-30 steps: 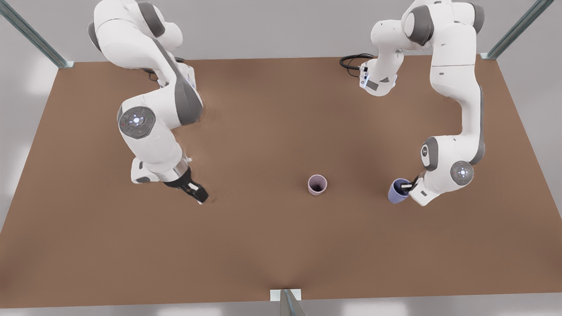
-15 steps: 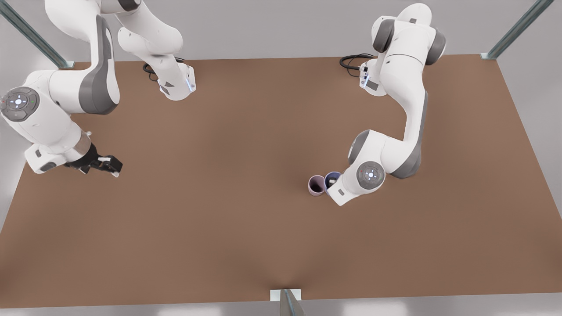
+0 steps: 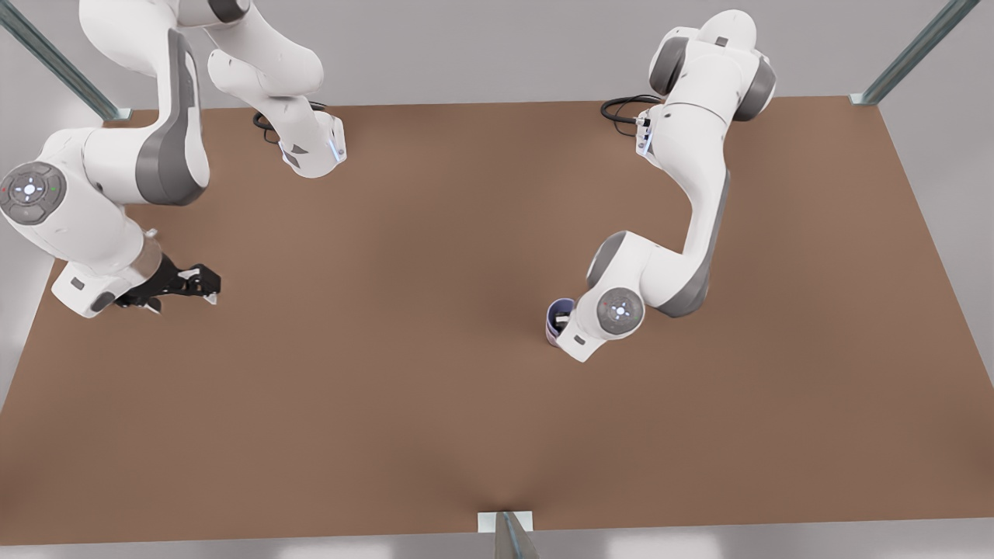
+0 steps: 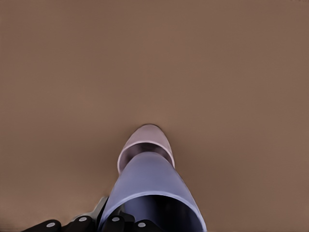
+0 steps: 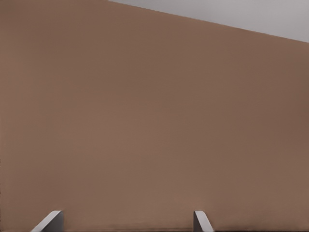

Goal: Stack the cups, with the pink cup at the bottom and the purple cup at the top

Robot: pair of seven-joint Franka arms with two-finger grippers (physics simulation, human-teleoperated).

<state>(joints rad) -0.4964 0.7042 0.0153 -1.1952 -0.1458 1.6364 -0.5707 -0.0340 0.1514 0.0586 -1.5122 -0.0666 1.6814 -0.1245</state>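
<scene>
Brown table (image 3: pixel 435 404), plain matte top. Pink cup (image 4: pixel 145 145) standing on it right of centre in the front view. Two arm bases (image 3: pixel 314 151) bolted at far edge, black cable (image 3: pixel 621 109) coiled beside one.

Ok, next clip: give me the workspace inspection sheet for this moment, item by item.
Surface: brown table, flat and bare around the cups.
Job's things: purple cup held by the left gripper, directly over the pink cup, which stands upright; full seating cannot be told.
Clutter: nothing seen.
Grippers: left gripper shut on the purple cup's rim, one finger inside; right gripper waits open above the table at the front view's left, holding nothing.
Cables: black cable looped by one arm base; another cable at the other base.
Surroundings: grey walls, metal frame posts at the table corners.
</scene>
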